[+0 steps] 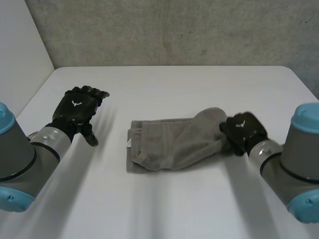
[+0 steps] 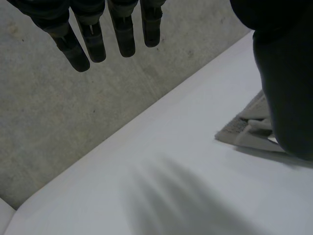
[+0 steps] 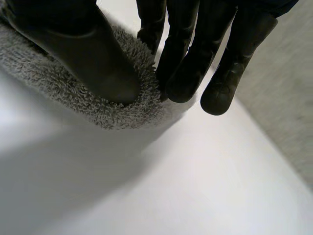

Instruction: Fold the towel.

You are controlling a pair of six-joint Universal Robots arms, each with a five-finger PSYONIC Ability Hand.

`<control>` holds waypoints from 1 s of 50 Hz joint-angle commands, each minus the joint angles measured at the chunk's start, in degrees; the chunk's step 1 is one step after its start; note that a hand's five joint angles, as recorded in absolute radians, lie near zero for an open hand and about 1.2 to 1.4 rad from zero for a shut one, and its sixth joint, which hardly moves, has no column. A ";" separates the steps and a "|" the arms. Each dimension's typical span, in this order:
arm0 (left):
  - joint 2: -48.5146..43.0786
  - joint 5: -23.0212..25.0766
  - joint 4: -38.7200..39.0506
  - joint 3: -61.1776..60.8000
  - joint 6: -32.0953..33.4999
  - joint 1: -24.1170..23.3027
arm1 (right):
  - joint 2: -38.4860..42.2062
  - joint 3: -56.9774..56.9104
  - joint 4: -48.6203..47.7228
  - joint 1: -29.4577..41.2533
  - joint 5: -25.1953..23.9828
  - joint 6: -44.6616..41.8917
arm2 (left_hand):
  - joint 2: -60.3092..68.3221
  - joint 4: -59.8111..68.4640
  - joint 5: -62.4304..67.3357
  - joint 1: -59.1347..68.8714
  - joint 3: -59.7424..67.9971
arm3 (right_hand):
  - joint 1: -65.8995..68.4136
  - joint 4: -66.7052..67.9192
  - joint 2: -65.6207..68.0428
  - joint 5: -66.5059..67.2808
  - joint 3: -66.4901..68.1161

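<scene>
Part-folded grey terry towel point(image 1: 169, 144), centre frame, looks soft and floppy: grip its edges. Your black right hand point(image 1: 242, 130) pinches its right end; black left hand point(image 1: 77, 109), far left, hangs spread.

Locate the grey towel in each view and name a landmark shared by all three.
Head view: towel mid-table, right hand pinching its right end.
Left wrist view: a corner beside the thumb of the left hand.
Right wrist view: rolled edge pinched between thumb and fingers.
Shared landmark: the white table.
</scene>
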 commanded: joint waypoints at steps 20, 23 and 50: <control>4.45 -0.82 -0.67 3.55 -8.62 -1.49 | 20.30 -29.21 8.56 31.18 6.05 -7.52 | -4.52 -4.83 -12.29 -4.73 -3.51 | -38.50 -41.51 -36.90 -40.37 -41.21; 4.45 -0.82 -0.93 3.90 -9.41 -1.85 | 17.07 -27.98 7.94 30.75 7.65 -3.93 | -4.52 -4.83 -12.29 -4.73 -3.51 | -60.65 -63.65 -59.05 -62.52 -63.35; -17.88 -14.27 -14.03 17.62 -17.41 -16.17 | 16.69 -26.22 12.25 15.80 -0.17 19.47 | -2.67 -2.98 -10.44 -2.87 -1.66 | -63.60 -66.60 -62.00 -65.47 -66.30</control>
